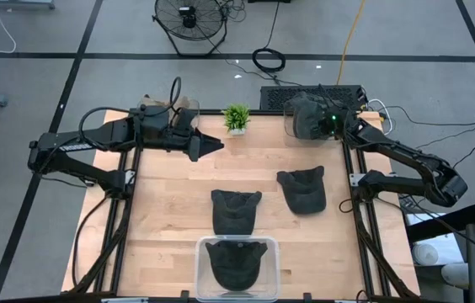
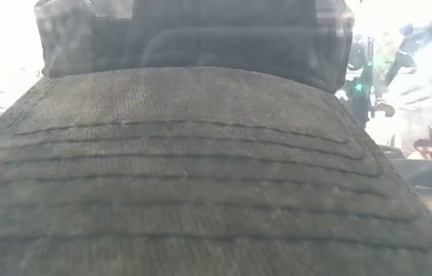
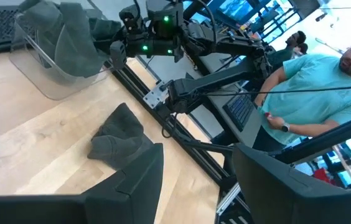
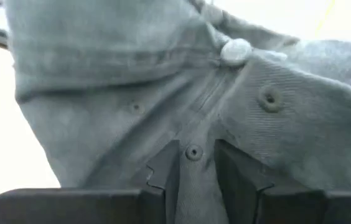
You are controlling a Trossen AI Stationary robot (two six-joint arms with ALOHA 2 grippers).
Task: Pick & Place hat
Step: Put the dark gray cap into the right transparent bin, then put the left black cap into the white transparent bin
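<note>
A hat (image 4: 225,106) lies below the part-open right end effector (image 4: 195,163) in the far right corner bin (image 1: 292,126); fabric should be let go fully and left in the bin.

Beyond the wooden table (image 1: 170,210) lies a grey tiled floor (image 1: 94,38) with dark seams. A round floor fan (image 1: 190,23) stands behind the table's far edge (cables (image 1: 269,59) coil beside it), and a person in a teal shirt (image 3: 306,93) stands near the table's right side.
</note>
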